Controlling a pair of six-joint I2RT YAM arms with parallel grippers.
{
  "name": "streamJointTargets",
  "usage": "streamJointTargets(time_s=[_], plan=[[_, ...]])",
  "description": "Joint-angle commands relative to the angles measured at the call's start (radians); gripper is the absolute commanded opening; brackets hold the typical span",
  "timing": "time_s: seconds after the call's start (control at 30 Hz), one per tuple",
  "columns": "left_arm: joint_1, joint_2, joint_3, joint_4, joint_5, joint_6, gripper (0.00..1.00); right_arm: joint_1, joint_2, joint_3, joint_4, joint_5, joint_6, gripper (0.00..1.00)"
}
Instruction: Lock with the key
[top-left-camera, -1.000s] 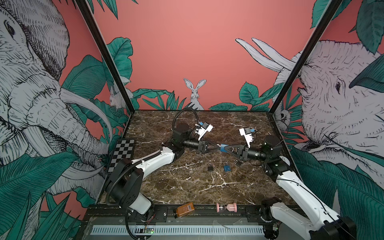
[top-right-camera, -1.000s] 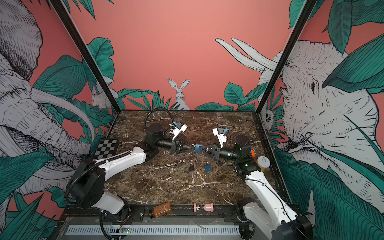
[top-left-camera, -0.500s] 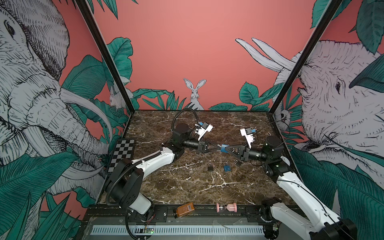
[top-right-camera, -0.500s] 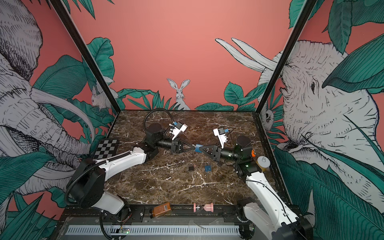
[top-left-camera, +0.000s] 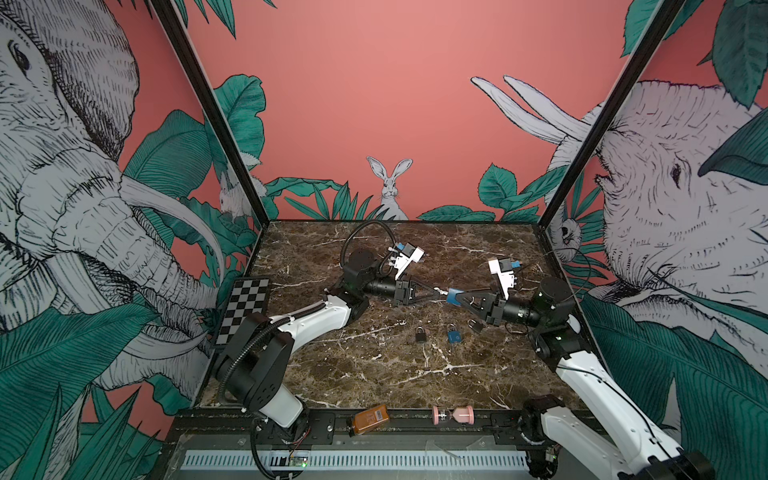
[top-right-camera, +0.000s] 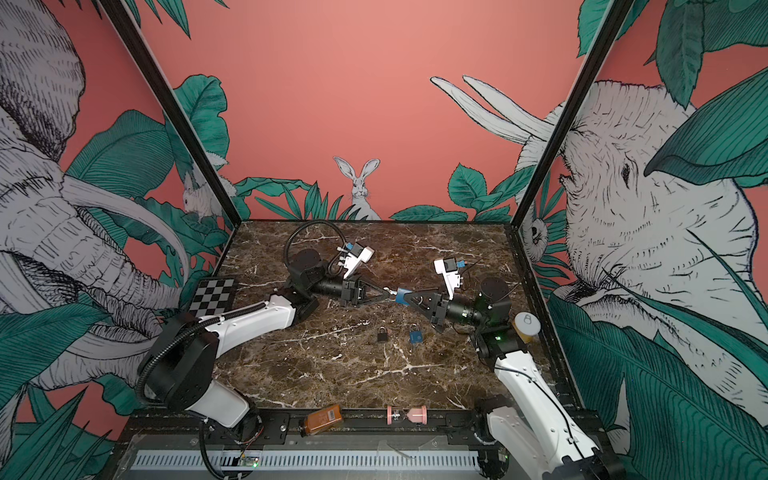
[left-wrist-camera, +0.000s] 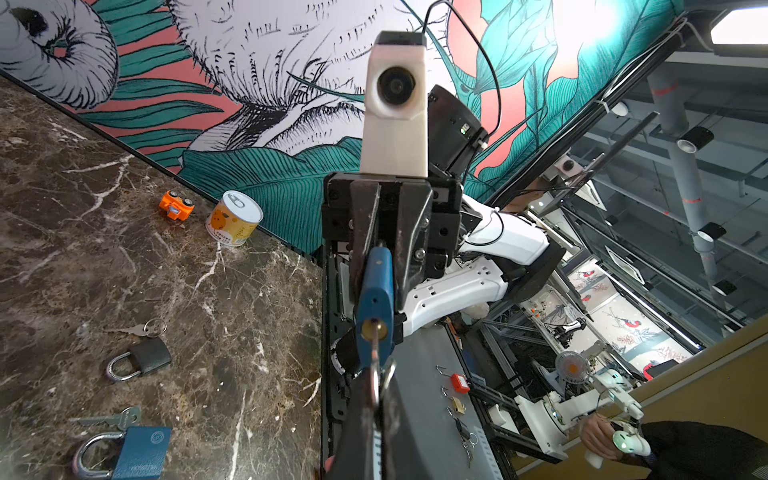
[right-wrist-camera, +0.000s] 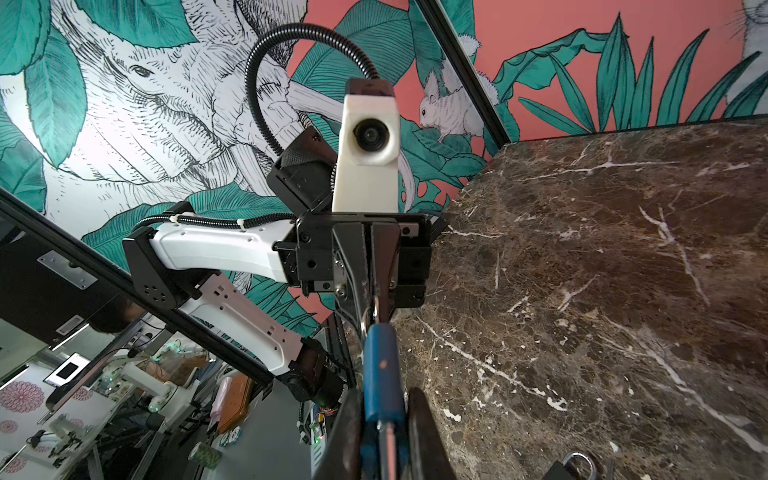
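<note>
Key is mostly out of the brass keyway of the held blue padlock. Both are hanging in the air over the middle of the table, between the two arms.

Left gripper is pinching the key's head, fingers pressed together on it. Right gripper is clamping the padlock body from the opposite side, with the keyway end facing the left arm.

My reading of the layout: one arm is serving as a vise so the other can pull the key out along a shared line. Withdrawal is looking nearly complete and pulling the key clear is what is needed next. The shackle is not showing clearly, so I cannot tell whether it is latched.

Surface: the brown marble tabletop with white veins is carrying a black padlock and a spare blue padlock below the grippers, each with a loose key beside it. An orange-print can and an orange toy car are standing by the wall, and a checkerboard is lying at the left edge.

Room: coral walls are showing elephants, a rabbit and green leaves.
</note>
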Motion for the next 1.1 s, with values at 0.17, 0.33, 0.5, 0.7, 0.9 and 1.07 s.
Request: streamJointTargets(time_s=[0.17, 0.33, 0.5, 0.7, 0.9, 1.07], plan=[[0.038, -0.083, -0.059, -0.131, -0.038, 0.096, 0.0, -0.049, -0.029, -0.003, 0.028, 0.043, -0.005, 0.0], [0.056, -0.155, -0.018, -0.664, -0.294, 0.361, 0.0, -0.056, -0.011, 0.021, -0.126, 0.158, -0.038, 0.0], [0.06, -0.193, -0.105, -0.589, -0.562, 0.188, 0.0, 0.005, 0.081, 0.053, -0.184, 0.228, -0.013, 0.0], [0.069, -0.326, -0.2, -0.667, -0.784, 0.212, 0.0, 0.162, 0.302, 0.167, -0.34, 0.169, -0.101, 0.0], [0.072, -0.473, -0.413, -0.583, -0.968, 0.056, 0.0, 0.276, 0.621, 0.334, -0.56, 0.019, -0.261, 0.0], [0.074, -0.538, -0.522, -0.516, -1.028, 0.025, 0.0, 0.344, 0.828, 0.524, -0.696, 0.025, -0.382, 0.0]])
